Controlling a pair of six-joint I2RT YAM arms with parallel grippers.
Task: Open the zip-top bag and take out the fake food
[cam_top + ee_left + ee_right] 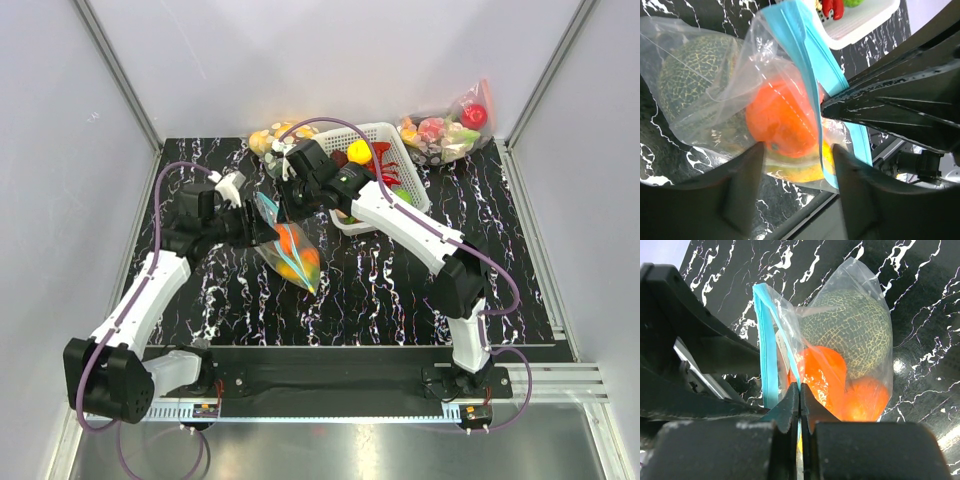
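Note:
The zip-top bag (292,252) hangs above the dark table, its teal zip strip (267,211) turned up. My right gripper (800,387) is shut on one side of the mouth, with a thin teal edge pinched between its jaws. In the left wrist view my left gripper (797,150) is open. Its two fingers straddle the other teal lip (810,55). The fake food is inside the bag: a dark green netted ball (850,330), two orange fruits (825,370) and a yellow piece (805,172).
A white basket (412,160) with red, yellow and green items stands behind the right arm. A bag with a red apple (450,125) lies at the back right. Another bag of yellow items (268,135) lies at the back centre.

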